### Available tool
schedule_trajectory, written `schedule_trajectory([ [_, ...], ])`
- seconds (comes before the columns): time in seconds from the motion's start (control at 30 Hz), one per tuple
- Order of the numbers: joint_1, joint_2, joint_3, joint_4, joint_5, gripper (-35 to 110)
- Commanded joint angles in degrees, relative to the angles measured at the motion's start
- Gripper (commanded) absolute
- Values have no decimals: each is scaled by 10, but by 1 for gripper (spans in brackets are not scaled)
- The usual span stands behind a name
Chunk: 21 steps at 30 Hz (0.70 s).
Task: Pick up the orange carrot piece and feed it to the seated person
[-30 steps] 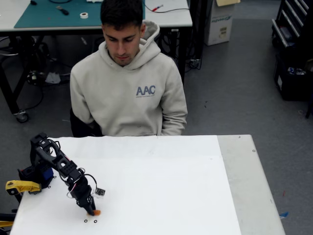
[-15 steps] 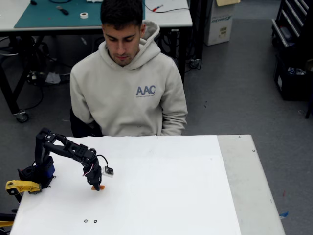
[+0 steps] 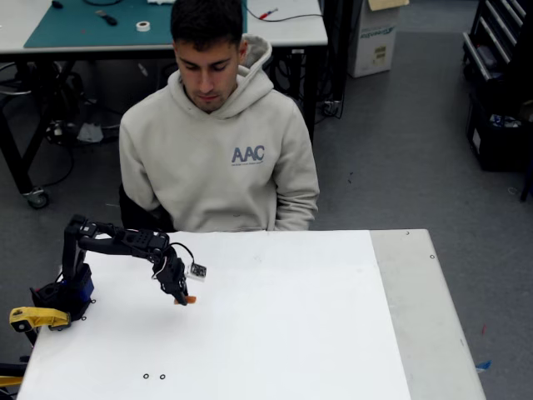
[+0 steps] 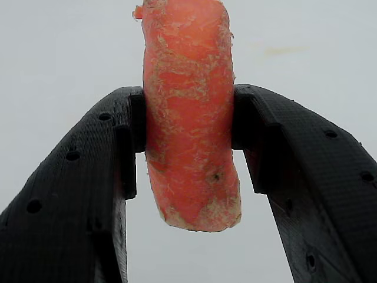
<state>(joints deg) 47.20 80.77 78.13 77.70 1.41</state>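
Carry step: the tool (image 3: 185,297) is clenched on the orange carrot piece (image 4: 189,112), held clear above the desk (image 3: 333,333) — next, raise it toward the seated person (image 3: 218,142) beyond the tool.

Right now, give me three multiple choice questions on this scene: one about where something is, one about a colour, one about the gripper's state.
1. Where is the gripper in the fixed view?
A. over the white table's left part
B. at the table's right edge
C. on the floor

2. What colour is the carrot piece?
A. green
B. orange
C. purple

3. What is the gripper's state?
A. open, empty
B. shut, empty
C. shut on the carrot piece

Answers: 1 A, it hangs above the white table at left. 2 B, the wrist view shows orange. 3 C, both fingers press its sides.
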Motion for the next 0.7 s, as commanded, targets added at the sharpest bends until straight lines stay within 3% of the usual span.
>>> schedule_trajectory([
  [0.0, -34, 45, -83, 5, 43, -2],
  [0.27, -83, 45, -242, 15, 151, -2],
  [0.67, -207, 44, -380, 178, 325, -1],
])
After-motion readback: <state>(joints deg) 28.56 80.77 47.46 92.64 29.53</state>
